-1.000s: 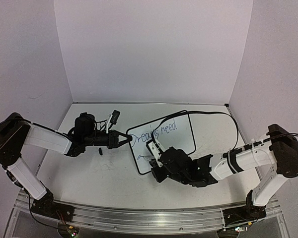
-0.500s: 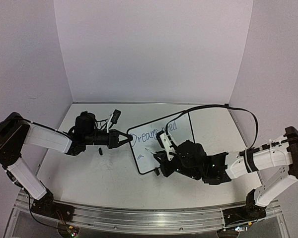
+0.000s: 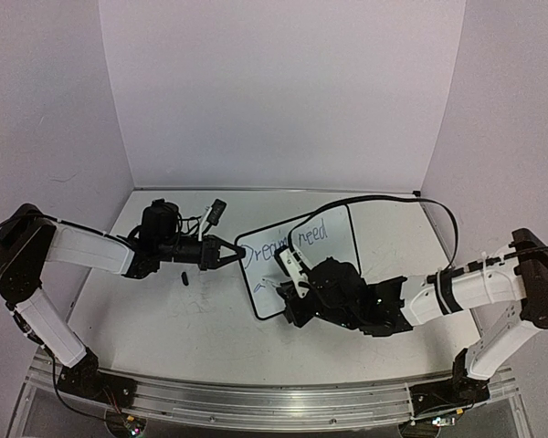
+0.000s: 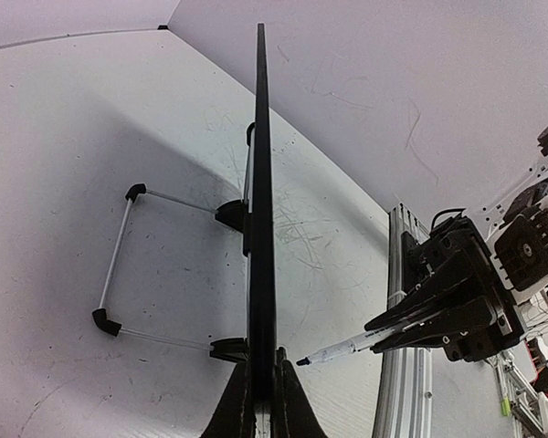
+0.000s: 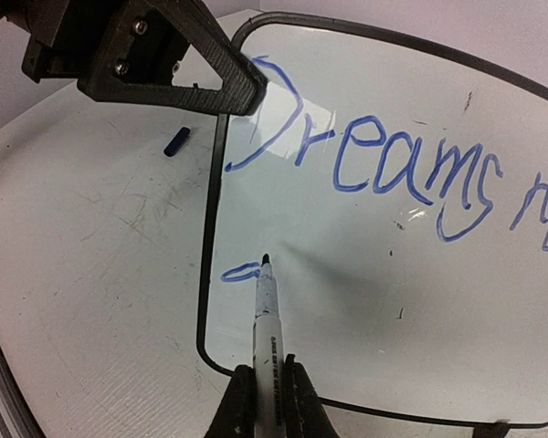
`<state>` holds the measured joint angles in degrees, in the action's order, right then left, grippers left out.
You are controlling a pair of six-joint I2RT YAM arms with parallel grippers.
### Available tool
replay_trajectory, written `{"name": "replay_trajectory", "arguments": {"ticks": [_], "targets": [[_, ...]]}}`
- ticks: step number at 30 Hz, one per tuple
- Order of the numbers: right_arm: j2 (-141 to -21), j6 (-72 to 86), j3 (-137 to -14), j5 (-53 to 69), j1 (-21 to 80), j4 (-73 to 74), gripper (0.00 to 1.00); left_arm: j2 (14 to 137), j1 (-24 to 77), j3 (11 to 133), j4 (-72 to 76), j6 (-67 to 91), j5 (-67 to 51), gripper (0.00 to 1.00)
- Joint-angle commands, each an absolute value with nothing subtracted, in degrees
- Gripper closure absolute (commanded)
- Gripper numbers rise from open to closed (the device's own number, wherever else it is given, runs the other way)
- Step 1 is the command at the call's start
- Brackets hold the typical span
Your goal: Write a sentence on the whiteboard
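The whiteboard point(image 3: 340, 262) stands tilted on the table. My left gripper point(image 3: 230, 255) is shut on its left edge; in the left wrist view point(image 4: 262, 367) the jaws clamp the black frame point(image 4: 260, 182) edge-on. The sentence point(image 5: 384, 164) reads "Dreams ne…" in blue, and "Dreams need" shows from above point(image 3: 288, 244). A small blue loop point(image 5: 240, 271) sits below it at the lower left. My right gripper point(image 5: 267, 376) is shut on a white marker point(image 5: 267, 315), whose tip is just off the board beside the loop. The right gripper point(image 3: 288, 287) is low over the board's front left.
A small dark marker cap point(image 3: 184, 277) lies on the scuffed tabletop left of the board, and also shows in the right wrist view point(image 5: 174, 141). A wire stand point(image 4: 119, 265) props the board behind. A black cable point(image 3: 411, 205) arcs over the table's right. An aluminium rail point(image 3: 256, 401) runs along the near edge.
My right gripper with the marker swung right, then came back left to the board's lower-left part. The left gripper keeps its hold on the board's edge and has barely moved.
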<state>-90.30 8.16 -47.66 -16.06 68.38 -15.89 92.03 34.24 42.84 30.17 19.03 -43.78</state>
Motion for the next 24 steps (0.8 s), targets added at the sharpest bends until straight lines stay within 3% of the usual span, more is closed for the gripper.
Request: {"name": "replay_trajectory", "arguments": {"ticks": [1, 24], "targets": [[-90.9, 8.2, -49.7, -15.6, 67.9, -15.6, 1.0, 92.9, 33.9, 45.0, 26.7, 15.3, -44.1, 1.0], [-92.1, 10.1, -50.0, -14.8, 66.8, -14.3, 1.0, 92.4, 33.9, 44.8, 26.3, 15.8, -43.9, 1.0]]}}
